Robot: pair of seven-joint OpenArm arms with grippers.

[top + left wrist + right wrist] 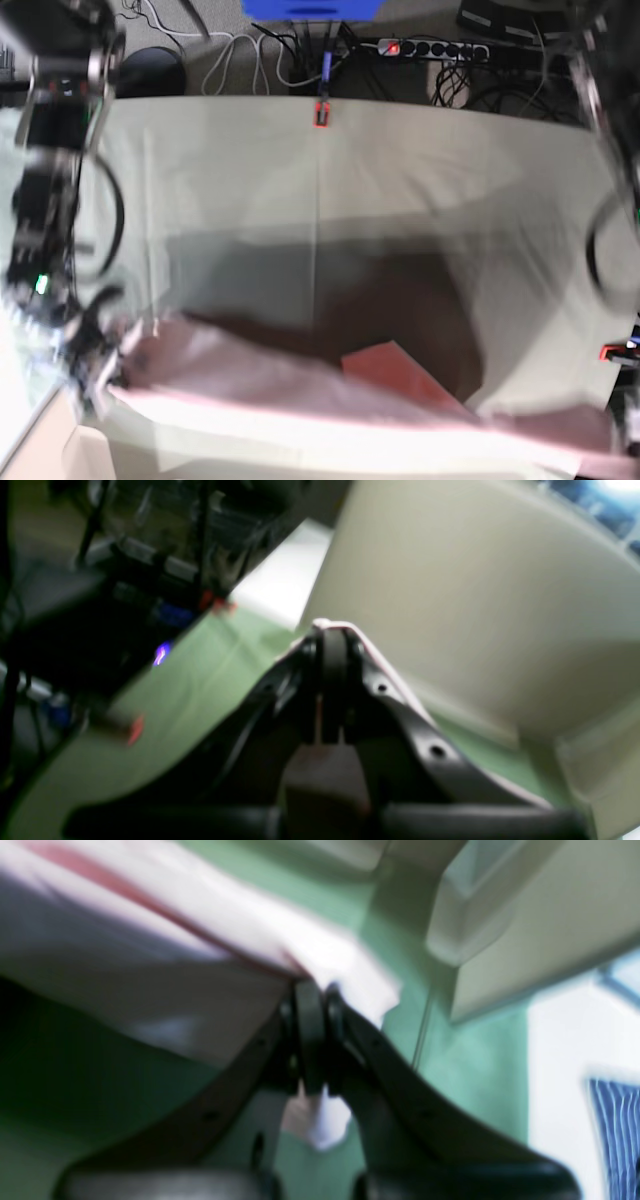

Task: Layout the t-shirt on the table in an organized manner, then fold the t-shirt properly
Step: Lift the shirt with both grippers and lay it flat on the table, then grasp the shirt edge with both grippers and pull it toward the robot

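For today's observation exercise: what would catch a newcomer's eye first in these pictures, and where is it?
First, the pink t-shirt, stretched in the air as a long band across the near edge of the table and casting a dark shadow on its pale cloth. Then the two grips: the right gripper is shut on one end of the shirt, and the left gripper is shut on a thin pink edge at the other.

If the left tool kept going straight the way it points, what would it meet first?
Probably the pale panel beyond the left tool, which is shut on the t-shirt edge. Blur leaves depth unclear; the table lies below that line.
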